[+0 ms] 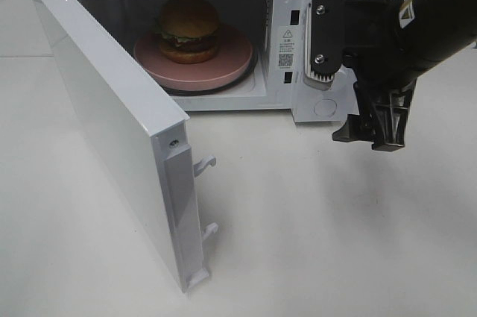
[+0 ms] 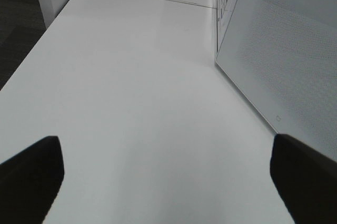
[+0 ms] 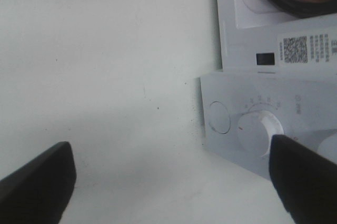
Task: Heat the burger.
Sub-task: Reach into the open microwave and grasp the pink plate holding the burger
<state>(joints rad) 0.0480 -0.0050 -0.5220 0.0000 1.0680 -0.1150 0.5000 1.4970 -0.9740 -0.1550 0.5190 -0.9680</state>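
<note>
Right jaws: spread wide with nothing between them. The right gripper (image 3: 168, 182) hangs above the table (image 1: 313, 227), just in front of the microwave (image 1: 283, 41) control panel, and one finger is near the dial (image 3: 259, 132).
Left jaws: wide apart and empty. The left gripper (image 2: 168, 187) is over bare tabletop beside the outer face of the door (image 2: 284, 50).
Burger position: the burger (image 1: 188, 27) sits upright on the pink plate (image 1: 231, 63) inside the microwave cavity, towards the back of the plate.
Door: swung wide open.
Burger handling: probably light and soft. The stacked layers would likely shear or squash under a firm pinch, and the glossy bun looks slippery.
Where to hold: if it must be moved, the plate rim seems the safer hold. Otherwise a gentle grip across the buns at mid-height would be best.
Task stage: the burger appears loaded. Closing the door and turning the dial seem to remain.
</note>
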